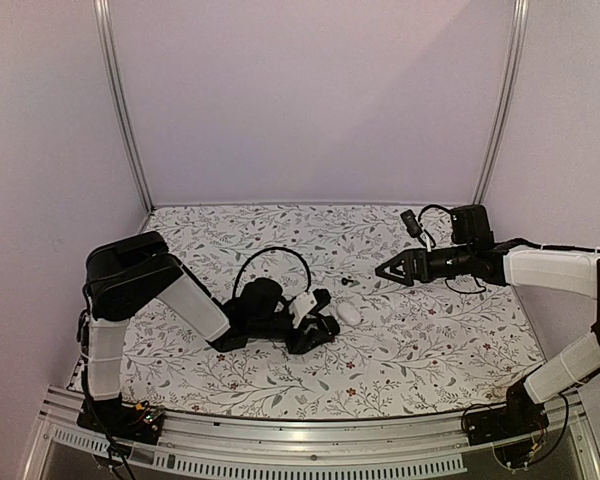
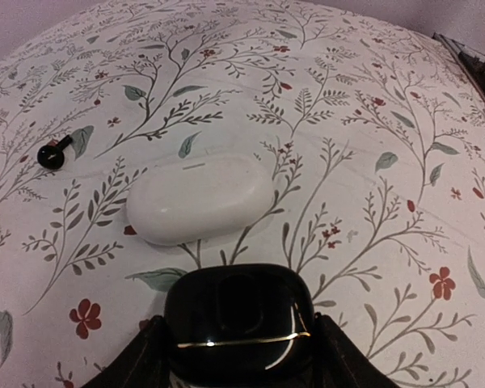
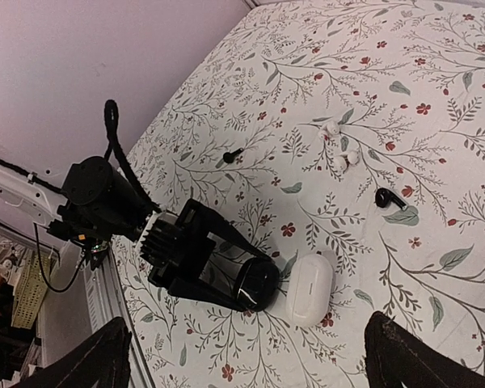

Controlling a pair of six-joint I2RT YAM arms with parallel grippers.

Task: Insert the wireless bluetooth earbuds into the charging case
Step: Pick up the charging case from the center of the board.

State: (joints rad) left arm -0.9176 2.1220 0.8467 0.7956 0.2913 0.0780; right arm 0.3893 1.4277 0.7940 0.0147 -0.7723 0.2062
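Black-and-white arms point(image 1: 195, 305), looped cables point(image 1: 272, 249)

no readable text, no labels, no brands, no numbers

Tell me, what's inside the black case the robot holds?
You can't see inside. The black case sits closed between the left gripper's fingers, so its lid hides whatever is in there. Two dark earbuds lie outside it on the table.

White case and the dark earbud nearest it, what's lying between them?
Nothing. In the left wrist view only bare leaf-printed cloth runs between the white case and the dark earbud. The right wrist view shows the same.
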